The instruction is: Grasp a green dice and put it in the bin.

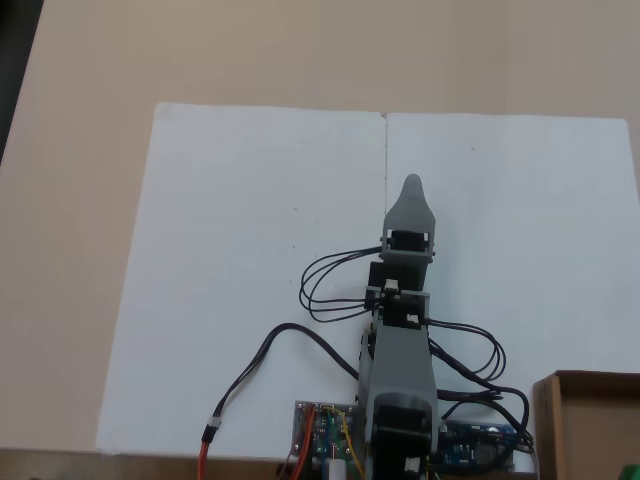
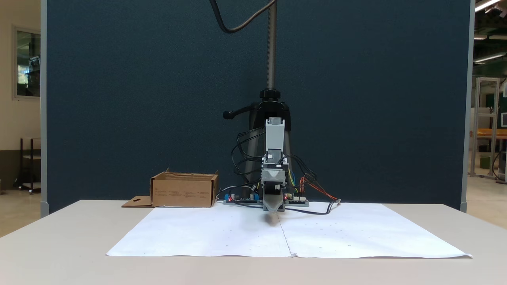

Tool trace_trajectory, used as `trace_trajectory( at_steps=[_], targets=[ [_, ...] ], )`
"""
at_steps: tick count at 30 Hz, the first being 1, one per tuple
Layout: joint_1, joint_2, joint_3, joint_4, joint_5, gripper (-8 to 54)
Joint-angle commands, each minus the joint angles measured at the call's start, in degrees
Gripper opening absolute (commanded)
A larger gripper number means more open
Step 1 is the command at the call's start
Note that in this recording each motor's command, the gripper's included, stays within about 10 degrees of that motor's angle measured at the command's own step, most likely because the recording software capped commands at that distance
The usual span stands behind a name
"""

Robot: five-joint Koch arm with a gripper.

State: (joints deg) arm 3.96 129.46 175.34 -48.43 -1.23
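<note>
Dice (image 1: 631,471) seemingly already in bin (image 1: 560,385) (green speck at frame corner); jaws (image 1: 411,185) closed, empty, low over paper (image 1: 250,250); advise confirming placement before resting.

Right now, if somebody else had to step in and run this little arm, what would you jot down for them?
Gripper: low over the white paper, pointing away from the base; nothing seen in it, open or shut not clear.
Bin: on the table beside the arm's base, off the paper.
Green dice: a green patch shows inside the bin at the picture's corner, probably the dice.
Done: it seems so.
Left: confirm the dice is in the bin.
</note>
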Motion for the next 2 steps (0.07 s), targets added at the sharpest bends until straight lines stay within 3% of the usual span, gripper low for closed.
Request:
trace_trajectory(
  at_steps=[1, 2],
  targets=[
    [-0.35, 5.8, 3.78, 0.35, -3.25, 46.1],
    [-0.35, 5.8, 3.87, 0.35, -3.16, 46.1]
  ],
)
